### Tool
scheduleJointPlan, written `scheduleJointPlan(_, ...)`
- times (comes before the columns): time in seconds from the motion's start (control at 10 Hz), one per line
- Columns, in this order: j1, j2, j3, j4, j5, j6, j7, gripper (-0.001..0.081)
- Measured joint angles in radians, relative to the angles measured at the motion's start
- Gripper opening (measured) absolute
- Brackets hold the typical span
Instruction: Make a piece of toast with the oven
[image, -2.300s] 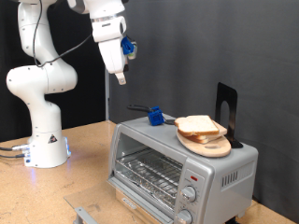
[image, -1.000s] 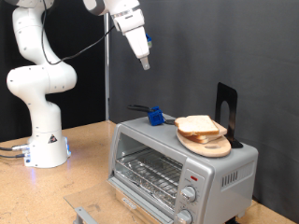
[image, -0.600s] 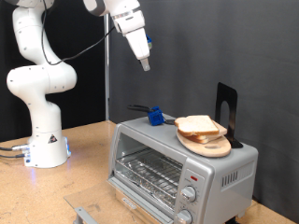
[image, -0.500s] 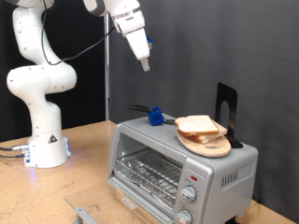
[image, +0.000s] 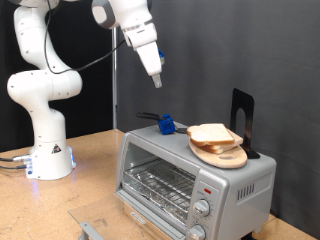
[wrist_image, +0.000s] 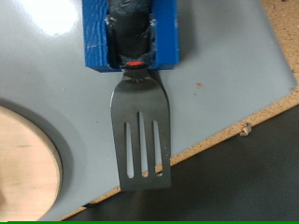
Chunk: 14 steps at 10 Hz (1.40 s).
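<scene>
The silver oven (image: 245, 182) stands on the wooden table at the exterior view's lower right, its glass door folded down open in front of the wire rack. On its top a round wooden plate (image: 228, 157) carries a stack of pale toast slices (image: 212, 133). A metal spatula with a blue block on its handle (image: 166, 125) lies on the oven top beside the plate. My gripper (image: 158, 83) hangs in the air above the spatula, well clear of it, holding nothing. The wrist view looks down on the spatula blade (wrist_image: 140, 131), the blue block (wrist_image: 131, 33) and the plate's edge (wrist_image: 28, 163); no fingers show there.
A black upright stand (image: 243, 115) sits on the oven top behind the plate. Two round knobs (image: 202, 209) are on the oven's front. The robot's white base (image: 45, 150) stands at the exterior view's left. The open oven door's handle is at the exterior view's bottom edge.
My gripper has swung from the exterior view's left towards the right, to above the spatula, and in the last half second dropped a little. The toast, plate and oven have not moved.
</scene>
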Motion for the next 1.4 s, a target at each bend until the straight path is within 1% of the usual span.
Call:
scheduleJointPlan(0.3, 0.002, 0.032, 0.013, -0.037, 0.002, 0.076, -0.033, 0.0806)
scheduleJointPlan(0.9, 0.004, 0.086, 0.049, -0.110, 0.031, 0.212, -0.036, 0.0806)
scheduleJointPlan(1.2, 0.012, 0.128, 0.064, -0.118, 0.064, 0.274, -0.050, 0.0806)
scheduleJointPlan(1.4, 0.024, 0.143, 0.070, -0.118, 0.072, 0.288, -0.052, 0.0806)
